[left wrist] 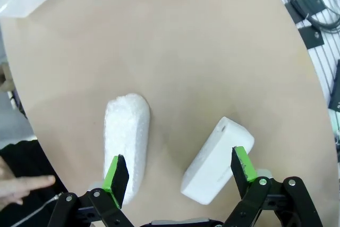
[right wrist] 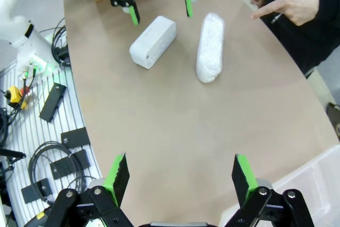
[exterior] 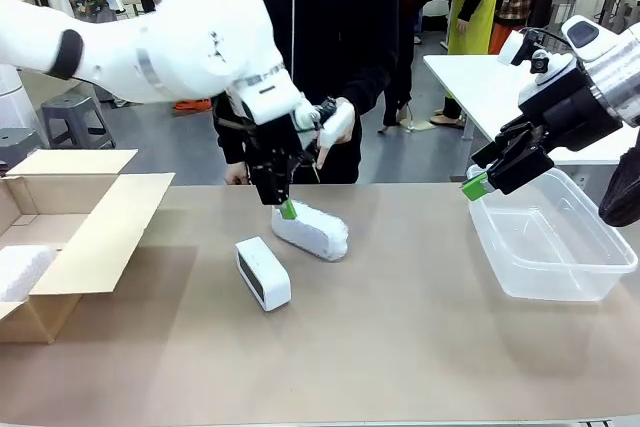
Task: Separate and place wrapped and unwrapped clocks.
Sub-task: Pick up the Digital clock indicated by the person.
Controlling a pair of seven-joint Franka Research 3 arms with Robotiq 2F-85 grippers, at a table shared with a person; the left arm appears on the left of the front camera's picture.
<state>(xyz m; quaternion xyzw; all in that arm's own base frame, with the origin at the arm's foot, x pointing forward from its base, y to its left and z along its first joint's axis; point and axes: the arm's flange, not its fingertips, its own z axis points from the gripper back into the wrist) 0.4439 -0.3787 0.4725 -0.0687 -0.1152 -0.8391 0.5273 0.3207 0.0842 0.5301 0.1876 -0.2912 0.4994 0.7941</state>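
Left pincer point(exterior: 284, 203) hangs spread wide and empty over the middle of the tabletop point(exterior: 420, 337). The right pincer point(exterior: 488, 180) is also spread and empty, held in the air at the near corner of the clear plastic tub point(exterior: 600, 272).

An open cardboard box point(exterior: 95, 222) sits at the robot's left edge of the tabletop, flaps folded out, with one wrapped bundle point(exterior: 18, 272) lying inside it. The tub stands at the opposite side.

Between them lie the other two things, side by side but apart. The second wrapped bundle point(exterior: 314, 232) lies farther from the robot, and the unwrapped clock point(exterior: 263, 273) nearer, with its dark face showing.

From the left wrist, one finger point(left wrist: 117, 178) of the left pincer point(left wrist: 179, 173) hangs over the end of the second wrapped bundle point(left wrist: 126, 139), the other over an edge of the unwrapped clock point(left wrist: 212, 166). Whether either finger touches cannot be told.

A person's hand point(exterior: 334, 127) points a finger down just behind the left pincer.
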